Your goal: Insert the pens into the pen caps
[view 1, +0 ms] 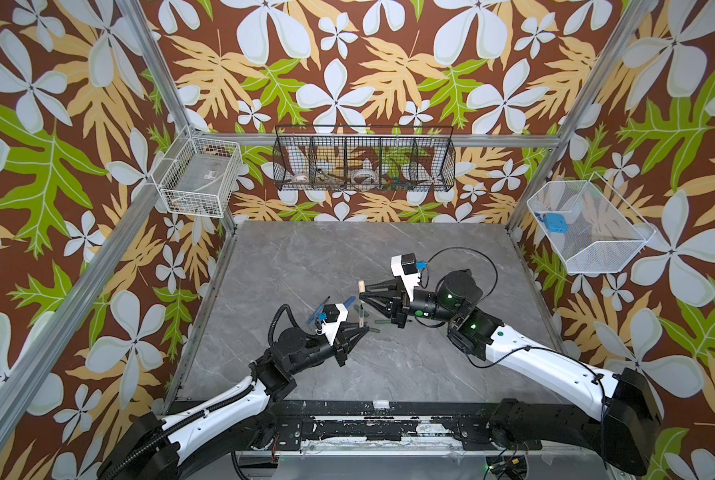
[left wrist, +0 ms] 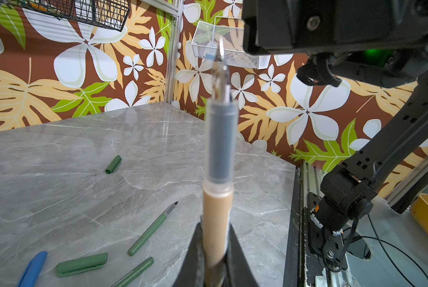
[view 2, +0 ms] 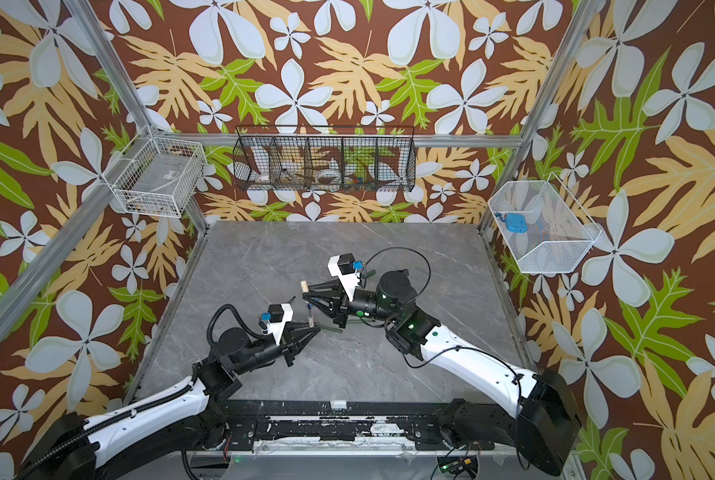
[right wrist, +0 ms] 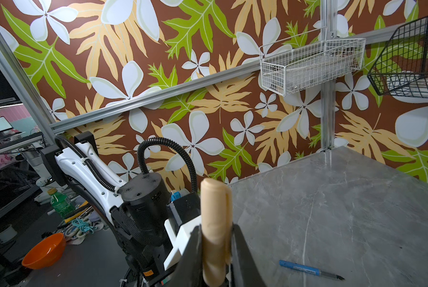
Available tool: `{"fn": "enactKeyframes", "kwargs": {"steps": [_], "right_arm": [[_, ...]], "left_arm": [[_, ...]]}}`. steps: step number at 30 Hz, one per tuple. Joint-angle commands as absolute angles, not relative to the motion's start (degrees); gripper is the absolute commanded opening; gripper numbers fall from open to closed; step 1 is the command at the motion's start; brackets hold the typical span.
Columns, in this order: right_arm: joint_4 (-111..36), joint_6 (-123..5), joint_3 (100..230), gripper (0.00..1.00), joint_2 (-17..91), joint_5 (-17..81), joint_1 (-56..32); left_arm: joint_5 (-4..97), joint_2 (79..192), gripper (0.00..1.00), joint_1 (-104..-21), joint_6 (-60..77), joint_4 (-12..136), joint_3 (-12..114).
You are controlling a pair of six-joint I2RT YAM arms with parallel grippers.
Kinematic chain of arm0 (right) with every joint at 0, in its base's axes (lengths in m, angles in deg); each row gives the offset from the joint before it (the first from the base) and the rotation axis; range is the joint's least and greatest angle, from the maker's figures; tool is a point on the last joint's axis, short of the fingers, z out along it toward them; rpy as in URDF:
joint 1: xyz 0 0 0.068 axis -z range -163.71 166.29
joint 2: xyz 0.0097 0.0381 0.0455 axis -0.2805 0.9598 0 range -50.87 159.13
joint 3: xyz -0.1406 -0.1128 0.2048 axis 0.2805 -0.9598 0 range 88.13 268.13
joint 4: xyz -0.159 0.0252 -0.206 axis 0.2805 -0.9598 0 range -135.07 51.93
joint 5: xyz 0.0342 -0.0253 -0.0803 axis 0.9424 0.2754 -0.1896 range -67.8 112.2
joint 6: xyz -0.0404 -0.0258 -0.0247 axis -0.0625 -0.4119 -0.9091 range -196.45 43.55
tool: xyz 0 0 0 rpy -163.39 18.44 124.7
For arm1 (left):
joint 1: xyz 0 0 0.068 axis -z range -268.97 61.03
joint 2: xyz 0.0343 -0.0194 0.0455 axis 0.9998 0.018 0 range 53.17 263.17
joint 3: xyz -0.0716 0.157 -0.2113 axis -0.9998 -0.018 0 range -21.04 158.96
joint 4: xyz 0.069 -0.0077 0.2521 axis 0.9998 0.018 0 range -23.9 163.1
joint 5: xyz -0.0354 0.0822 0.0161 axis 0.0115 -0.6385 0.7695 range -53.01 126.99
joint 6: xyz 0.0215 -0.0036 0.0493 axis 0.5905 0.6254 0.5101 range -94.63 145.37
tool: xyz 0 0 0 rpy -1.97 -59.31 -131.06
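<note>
Tabletop (view 1: 306, 257) of grey marble meets floral-papered walls (view 1: 389, 62).

Walls are all loud brown wallpaper (view 1: 347, 62) with big white flowers and green and tan leaves, held in aluminium framing (view 1: 156, 62). The table (view 1: 306, 257) is grey marble-look. There's a white wire basket (view 1: 189, 203) on the left wall, a black divided wire basket (view 1: 364, 126) on the far wall, and a white mesh basket (view 1: 605, 253) on the right with a blue thing (view 1: 554, 222) inside. Light's even, pretty flat.
</note>
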State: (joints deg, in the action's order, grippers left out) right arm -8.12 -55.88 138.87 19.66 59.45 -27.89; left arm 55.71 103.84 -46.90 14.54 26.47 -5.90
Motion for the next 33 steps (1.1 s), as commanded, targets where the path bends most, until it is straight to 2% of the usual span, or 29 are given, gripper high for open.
{"fn": "enactKeyframes", "kwargs": {"steps": [1,33], "right_arm": [[-6.4,-55.58,139.63,0.18,21.38,60.2,-27.92],[-4.14,-51.85,133.84,0.18,20.42,59.77,-27.93]], "left_arm": [[56.27,103.71,0.0,-46.9,14.56,25.21,-5.43],[55.47,103.3,0.0,-46.93,14.47,24.76,-5.91]]}}
